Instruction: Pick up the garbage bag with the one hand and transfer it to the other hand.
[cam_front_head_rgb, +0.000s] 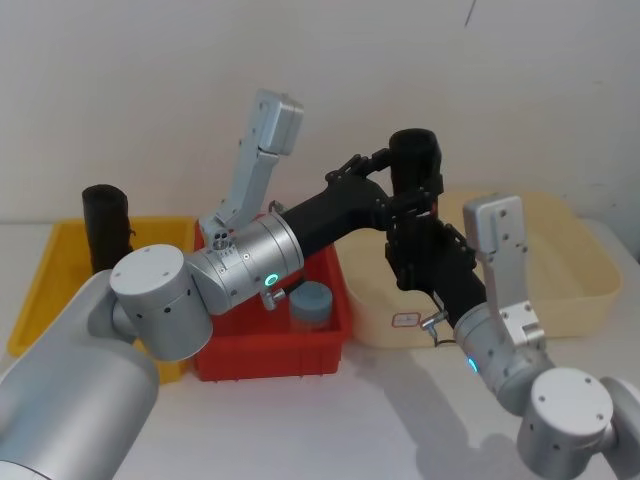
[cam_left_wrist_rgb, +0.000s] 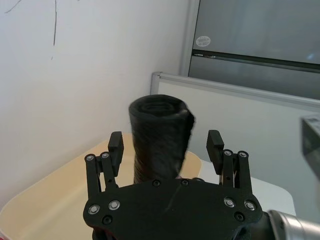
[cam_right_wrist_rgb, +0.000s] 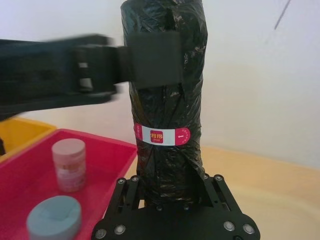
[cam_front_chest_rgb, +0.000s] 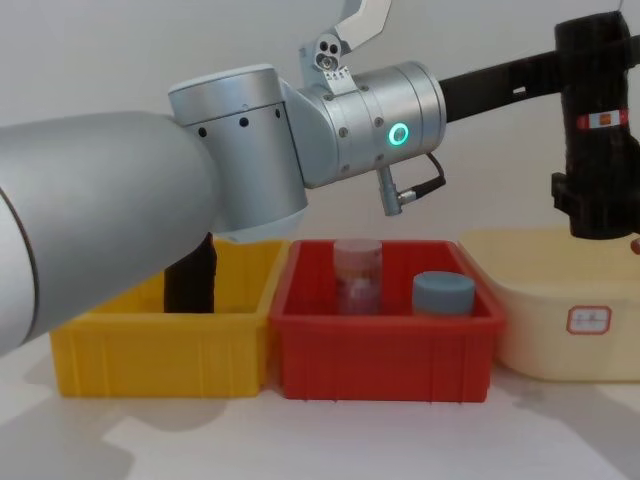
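Left gripper (cam_left_wrist_rgb: 165, 138) straddles garbage bag (cam_right_wrist_rgb: 166, 111), fingers apart.
Right gripper (cam_front_head_rgb: 418, 224) clamps its lower end; the roll's base is hidden behind it.

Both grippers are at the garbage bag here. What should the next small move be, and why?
Probably draw the left gripper straight back off the garbage bag, fingers open. Its fingers stand apart with a gap on either side of the bag's upper part, while the right gripper is shut on the lower part and holds it upright alone.
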